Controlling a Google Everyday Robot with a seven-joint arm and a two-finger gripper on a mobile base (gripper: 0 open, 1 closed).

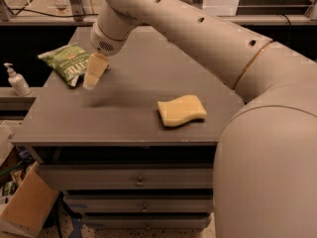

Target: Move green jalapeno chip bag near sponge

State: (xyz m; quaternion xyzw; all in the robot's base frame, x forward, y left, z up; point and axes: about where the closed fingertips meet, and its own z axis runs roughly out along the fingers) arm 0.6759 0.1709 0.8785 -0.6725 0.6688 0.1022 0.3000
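The green jalapeno chip bag (67, 63) lies flat near the far left edge of the grey table (124, 118). The pale yellow sponge (181, 110) with wavy edges lies right of the middle, toward the front. My gripper (92, 78) hangs from the white arm, beige fingers pointing down, just right of the bag and over its right edge, above the tabletop. It holds nothing that I can see. The sponge is well to the right of the gripper.
A white pump bottle (16, 80) stands on a lower ledge left of the table. My arm (208, 38) sweeps across the back right of the table. Drawers (138, 182) run below the front edge. A cardboard box (27, 205) sits on the floor at left.
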